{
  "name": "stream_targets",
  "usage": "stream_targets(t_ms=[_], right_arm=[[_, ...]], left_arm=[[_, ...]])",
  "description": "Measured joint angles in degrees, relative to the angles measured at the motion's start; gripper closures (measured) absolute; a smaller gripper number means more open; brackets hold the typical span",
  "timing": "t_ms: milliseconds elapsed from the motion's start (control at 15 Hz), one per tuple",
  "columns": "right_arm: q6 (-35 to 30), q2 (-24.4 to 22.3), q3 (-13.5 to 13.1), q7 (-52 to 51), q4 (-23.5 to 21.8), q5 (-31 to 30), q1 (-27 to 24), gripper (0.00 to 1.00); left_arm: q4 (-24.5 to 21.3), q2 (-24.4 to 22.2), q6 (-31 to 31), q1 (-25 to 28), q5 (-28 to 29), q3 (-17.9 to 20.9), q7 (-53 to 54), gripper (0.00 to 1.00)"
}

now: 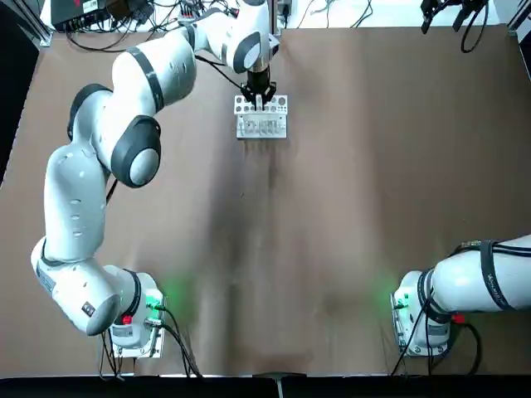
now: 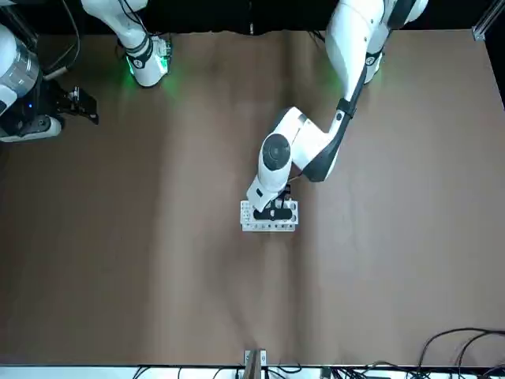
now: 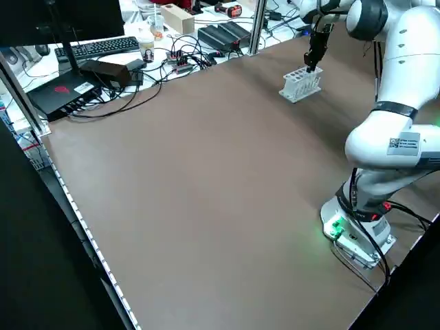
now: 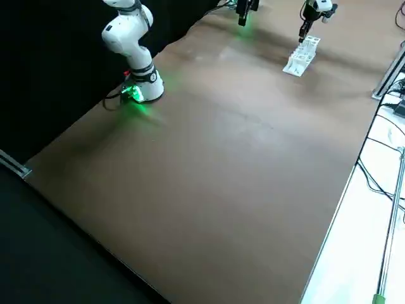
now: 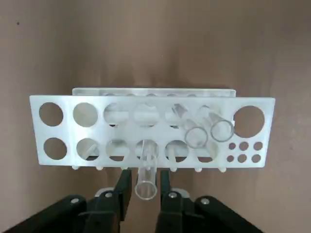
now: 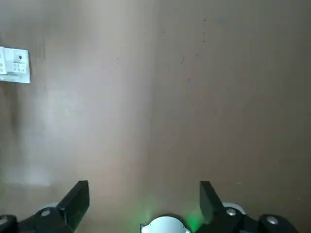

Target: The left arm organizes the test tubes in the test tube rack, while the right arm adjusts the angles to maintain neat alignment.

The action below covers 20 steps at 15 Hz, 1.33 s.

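Two robot bases with green lights are closest to us, one for the left arm (image 1: 73, 199) and one for the right arm (image 1: 498, 278). Farther out, we see the right gripper (image 6: 144, 194), up high near the far right corner of the table (image 1: 332, 215), its two fingers wide apart with nothing between them. Near the far edge, left of the middle, the left gripper (image 5: 146, 179) points down and has its open fingers around one clear test tube (image 5: 147, 167) over the white test tube rack (image 5: 68, 155). That rack stands on the table, with big round holes and a patch of tiny ones at one end. We see two more clear tubes (image 5: 196, 133) (image 5: 221, 127) leaning in it, side by side, near that end. Past the table we see black cables (image 3: 175, 65) and a keyboard (image 3: 103, 47).
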Motion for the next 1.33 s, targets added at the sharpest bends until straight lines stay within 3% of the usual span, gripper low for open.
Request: stream_targets(t_ms=[1000, 1333], right_arm=[[0.0, 0.0, 0.03, 0.0, 0.0, 0.0, 0.01, 0.0], [0.0, 0.0, 0.03, 0.0, 0.0, 0.0, 0.01, 0.0]], left_arm=[[0.01, 0.02, 0.53, 0.0, 0.04, 0.1, 0.26, 0.69], [-0.01, 0.08, 0.49, -0.01, 0.04, 0.09, 0.27, 0.74]])
